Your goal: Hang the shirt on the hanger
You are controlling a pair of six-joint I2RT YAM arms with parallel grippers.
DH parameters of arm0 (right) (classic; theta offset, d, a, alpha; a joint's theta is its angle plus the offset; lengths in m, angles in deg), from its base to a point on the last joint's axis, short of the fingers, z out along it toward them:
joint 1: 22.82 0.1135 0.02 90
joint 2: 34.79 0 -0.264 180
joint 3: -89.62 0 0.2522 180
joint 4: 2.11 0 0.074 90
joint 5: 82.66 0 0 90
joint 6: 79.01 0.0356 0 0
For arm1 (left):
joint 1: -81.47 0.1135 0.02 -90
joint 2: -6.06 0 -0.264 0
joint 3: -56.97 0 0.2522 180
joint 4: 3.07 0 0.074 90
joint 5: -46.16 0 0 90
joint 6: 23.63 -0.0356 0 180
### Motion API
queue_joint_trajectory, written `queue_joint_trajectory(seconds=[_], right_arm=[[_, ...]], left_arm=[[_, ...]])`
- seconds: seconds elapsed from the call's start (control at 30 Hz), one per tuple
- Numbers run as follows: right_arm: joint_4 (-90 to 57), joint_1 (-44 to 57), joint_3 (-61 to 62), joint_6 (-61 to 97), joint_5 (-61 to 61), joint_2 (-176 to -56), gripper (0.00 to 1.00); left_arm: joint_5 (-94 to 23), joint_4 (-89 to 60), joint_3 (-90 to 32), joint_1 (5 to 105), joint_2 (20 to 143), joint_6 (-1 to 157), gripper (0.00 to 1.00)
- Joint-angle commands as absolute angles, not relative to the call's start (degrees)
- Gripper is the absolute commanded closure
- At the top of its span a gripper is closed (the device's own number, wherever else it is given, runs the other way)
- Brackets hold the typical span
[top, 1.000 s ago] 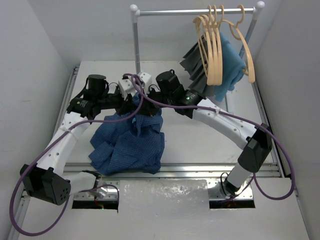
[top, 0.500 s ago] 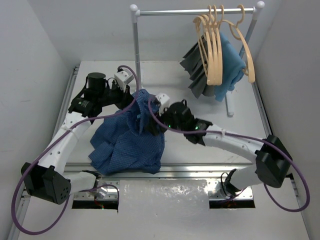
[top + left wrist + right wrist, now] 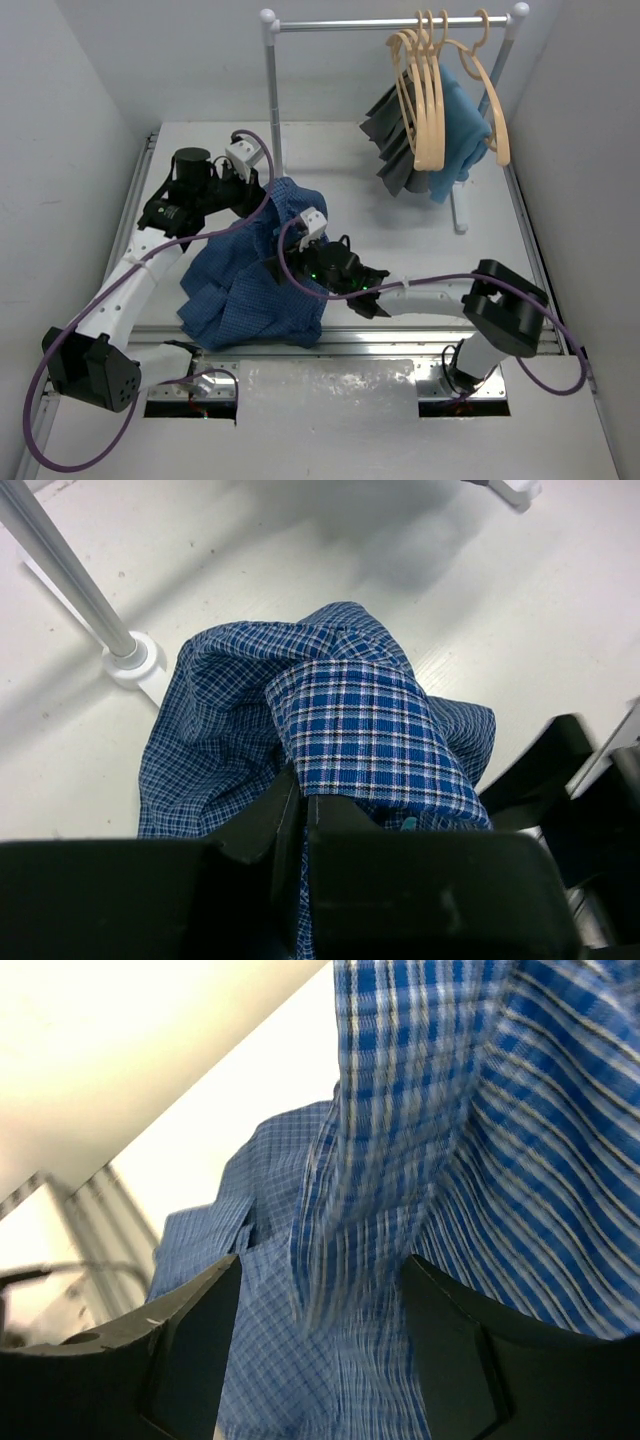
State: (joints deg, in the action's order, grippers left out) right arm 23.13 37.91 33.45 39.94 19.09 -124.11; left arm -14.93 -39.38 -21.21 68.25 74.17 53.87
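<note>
Two grippers at shirt (image 3: 250,285): your L gripper (image 3: 300,798) pinched tight on checked fold, held up beside rack pole (image 3: 272,100). R gripper (image 3: 320,1270) spread wide, fabric between fingers. Rest heaped on table (image 3: 400,215); hanger (image 3: 430,100) on rail (image 3: 350,22), far right.

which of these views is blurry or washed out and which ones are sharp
right wrist: the shirt fills the frame, its checks smeared by motion blur down the middle, and the background at upper left is washed out to pale yellow; left wrist: the checks are crisp, the near foreground dark and unlit; top external: sharp and evenly lit, with only soft shadows.
</note>
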Motion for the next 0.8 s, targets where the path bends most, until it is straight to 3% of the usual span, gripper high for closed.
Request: queue_joint_trajectory(seconds=[0.0,0.07,0.13,0.17,0.3,0.37,0.53,0.6,0.77], right_arm=[[24.0,38.4,26.7,43.5,25.4,-128.7,0.34],[22.5,38.4,25.3,44.3,26.0,-130.2,0.36],[21.1,38.3,26.3,45.3,29.3,-130.1,0.59],[21.3,37.7,28.3,45.5,31.7,-128.9,0.79],[16.2,31.2,32.5,46.2,20.3,-121.3,0.96],[7.9,28.2,31.7,40.8,16.2,-114.9,1.00],[-6.8,20.9,24.2,29.7,4.4,-107.5,1.00],[-18.7,18.5,10.4,22.8,0.3,-109.7,1.00],[-46.8,18.5,-33.9,14.9,-14.2,-129.2,1.00]], left_arm=[[-14.9,-36.4,-21.2,67.8,72.3,55.0,1.00],[-16.2,-37.3,-21.6,67.8,72.1,55.3,1.00],[-17.6,-38.6,-22.1,68.1,71.6,55.4,1.00],[-18.0,-39.2,-22.2,68.5,71.4,55.3,1.00],[-18.5,-43.4,-23.6,73.6,70.9,54.6,1.00],[-13.9,-51.4,-26.2,79.2,72.0,52.1,1.00],[-7.3,-61.5,-26.4,81.5,69.0,42.7,1.00],[-3.1,-62.6,-26.3,81.5,64.2,41.1,1.00],[1.7,-69.8,-33.9,81.5,59.1,38.9,1.00]])
